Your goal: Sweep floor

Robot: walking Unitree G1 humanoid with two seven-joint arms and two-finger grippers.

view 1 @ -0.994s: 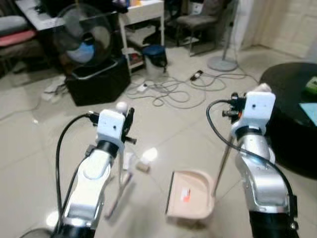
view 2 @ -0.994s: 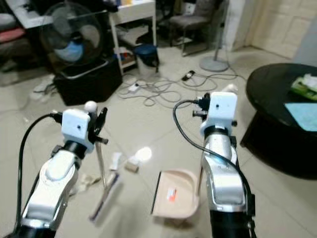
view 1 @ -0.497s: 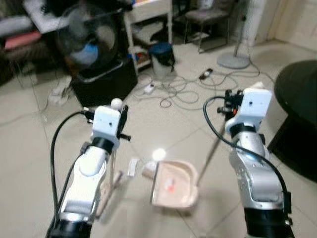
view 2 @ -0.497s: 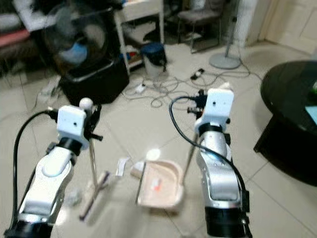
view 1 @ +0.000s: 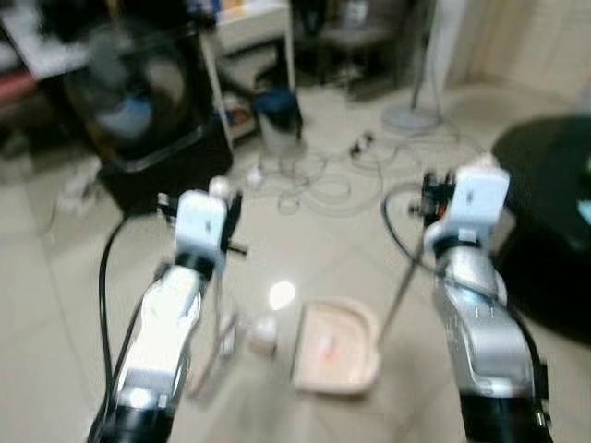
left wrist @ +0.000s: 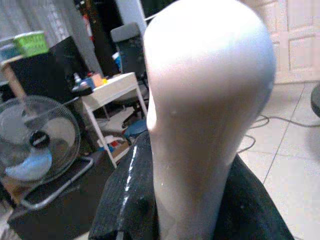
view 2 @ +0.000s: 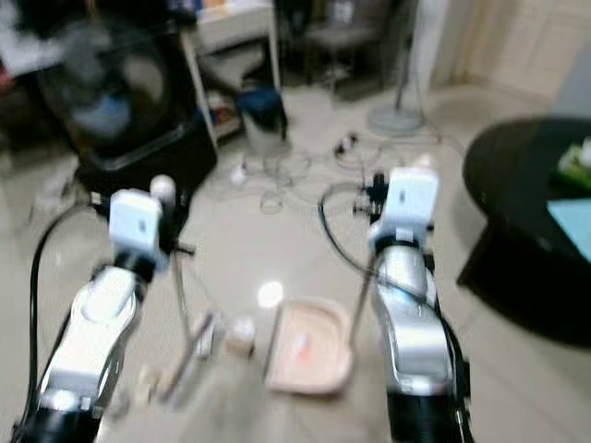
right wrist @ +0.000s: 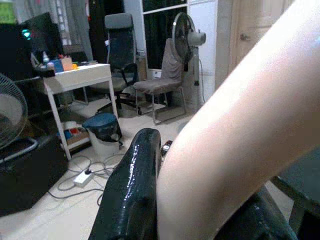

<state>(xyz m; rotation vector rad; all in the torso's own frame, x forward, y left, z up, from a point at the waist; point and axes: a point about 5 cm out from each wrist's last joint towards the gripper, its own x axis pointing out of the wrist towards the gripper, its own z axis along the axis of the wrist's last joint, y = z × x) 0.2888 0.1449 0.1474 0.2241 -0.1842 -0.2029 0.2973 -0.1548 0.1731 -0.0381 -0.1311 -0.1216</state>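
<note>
My left gripper (view 1: 225, 218) is shut on the thin broom handle (view 1: 220, 188), whose rounded pale top (left wrist: 210, 100) fills the left wrist view between black fingers (left wrist: 129, 200). The broom head (view 2: 189, 355) rests on the tiled floor below. My right gripper (view 1: 434, 198) is shut on the slanted dustpan handle (view 1: 399, 286), seen close and pale (right wrist: 240, 140) in the right wrist view. The pink dustpan (view 1: 337, 346) lies flat on the floor between my arms. Small scraps (view 1: 263, 337) lie between the broom head and the dustpan's left edge. The head views are blurred.
A floor fan on a black box (view 1: 138, 111) stands at the back left. Beside it are a white shelf table (view 1: 245, 28) and a blue bin (view 1: 277, 115). Loose cables (view 1: 323, 180) lie on the floor ahead. A black round table (view 1: 545, 212) is at my right.
The whole view has swung and blurred. The dustpan slid left toward the scraps and now lies a little to their right. Both grippers keep their hold.
</note>
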